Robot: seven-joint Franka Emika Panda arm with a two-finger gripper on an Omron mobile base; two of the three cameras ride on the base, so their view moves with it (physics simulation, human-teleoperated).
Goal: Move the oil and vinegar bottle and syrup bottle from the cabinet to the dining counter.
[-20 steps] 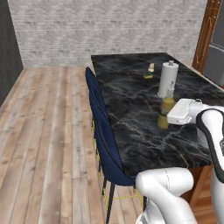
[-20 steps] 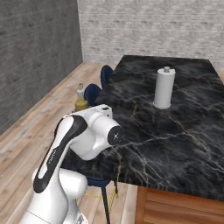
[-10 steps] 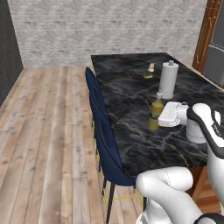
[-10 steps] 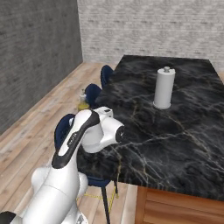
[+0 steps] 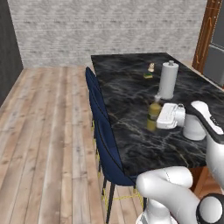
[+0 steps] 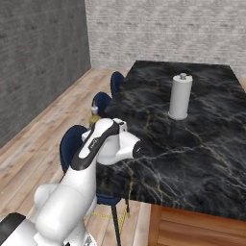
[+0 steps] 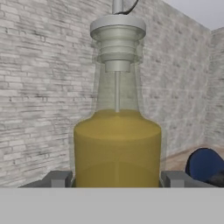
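Note:
The oil and vinegar bottle (image 5: 154, 109) is a slim glass bottle of yellow-green liquid, upright and well above the dining counter (image 5: 131, 87) near its stool-side edge. My gripper (image 5: 157, 115) is shut on it from the right. In the hand view the bottle (image 7: 117, 144) stands between my gripper (image 7: 116, 180), a fingertip (image 7: 59, 179) pressed to each side. From the right base view its top (image 6: 94, 113) peeks out behind my arm. Its base is clear of the black marble. The syrup bottle and the cabinet are out of view.
A white paper-towel roll (image 5: 168, 81) stands on the counter just behind the bottle. Two small items (image 5: 149, 72) lie farther back. Blue stools (image 5: 103, 127) line the counter's left edge, with open wood floor (image 5: 48, 131) beyond. A brick wall closes the far end.
My arm has carried the oil and vinegar bottle leftward across the counter, away from the paper-towel roll and toward the stool side. The grip has stayed the same.

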